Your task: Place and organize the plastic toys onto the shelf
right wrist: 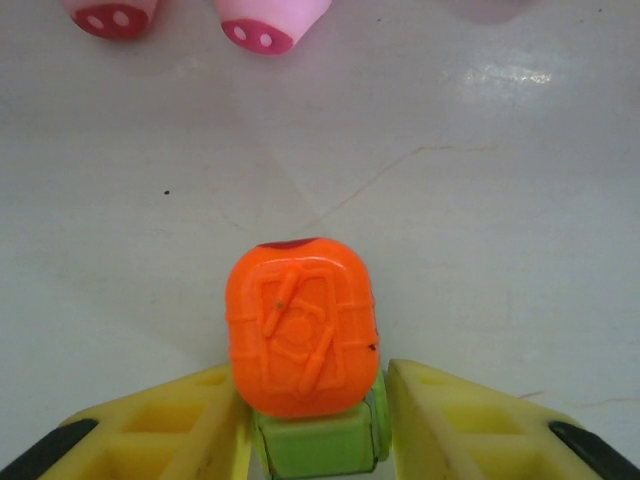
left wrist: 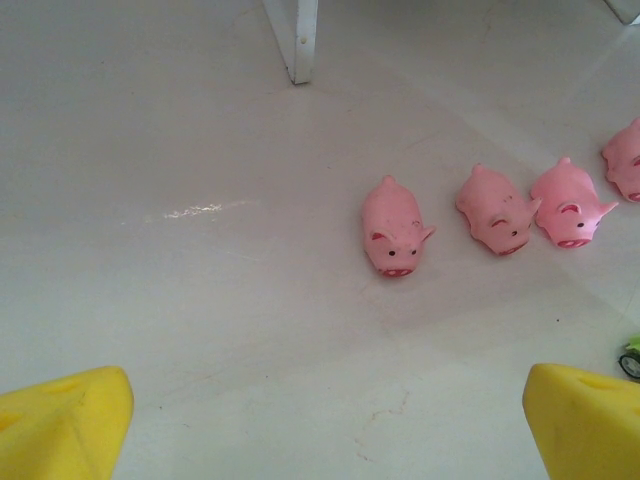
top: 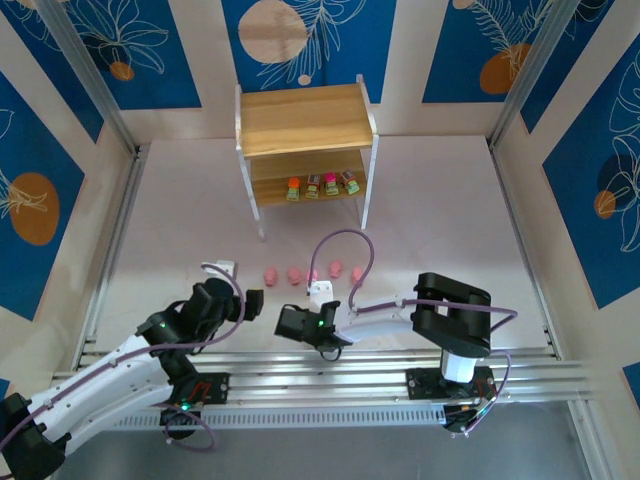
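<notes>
At upper centre, the pale wooden shelf (top: 305, 120) holds four blocky green-based toys (top: 313, 186); five pink pigs (top: 293, 273) wait below. My right gripper (right wrist: 315, 400) narrowly flanks the orange-topped fifth (right wrist: 300, 335), grip unsure.

pink pigs (left wrist: 396, 228); orange-topped, green-based toy (right wrist: 300, 325); yellow fingers (right wrist: 170, 430); pale wood shelf (top: 303, 118), white legs (left wrist: 300, 40); blue leaf-print walls (top: 160, 60) with orange discs.

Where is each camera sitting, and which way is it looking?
Top external: high behind the arms, looking down the table at the shelf; both arms show, with left gripper and right gripper.
Left wrist: low over the table, facing pink pigs and a shelf leg; its open fingers at the bottom corners.
Right wrist: near the table, facing the orange-topped toy between its pads.
Shared: pigs appear in both wrist views.
</notes>
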Motion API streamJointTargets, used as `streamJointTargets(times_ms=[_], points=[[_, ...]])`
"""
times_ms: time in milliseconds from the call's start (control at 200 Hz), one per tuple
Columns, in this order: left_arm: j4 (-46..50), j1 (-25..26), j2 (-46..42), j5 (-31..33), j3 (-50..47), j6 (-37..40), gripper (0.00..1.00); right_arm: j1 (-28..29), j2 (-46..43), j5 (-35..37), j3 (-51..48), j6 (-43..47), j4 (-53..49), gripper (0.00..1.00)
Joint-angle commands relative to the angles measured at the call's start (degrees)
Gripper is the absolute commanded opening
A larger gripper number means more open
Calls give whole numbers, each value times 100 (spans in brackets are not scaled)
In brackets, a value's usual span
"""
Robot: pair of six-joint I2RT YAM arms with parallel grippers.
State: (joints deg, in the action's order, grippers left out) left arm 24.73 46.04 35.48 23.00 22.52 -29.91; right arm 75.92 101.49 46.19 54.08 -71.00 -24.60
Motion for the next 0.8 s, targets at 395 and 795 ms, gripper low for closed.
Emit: streamJointTargets(times_ms=[395, 795], points=[[-12, 10, 33, 108, -29, -14, 100, 28, -86, 99, -143, 102, -60, 23], [-119, 2, 108, -203, -4, 150, 100, -89, -669, 309, 191, 617, -502, 20]])
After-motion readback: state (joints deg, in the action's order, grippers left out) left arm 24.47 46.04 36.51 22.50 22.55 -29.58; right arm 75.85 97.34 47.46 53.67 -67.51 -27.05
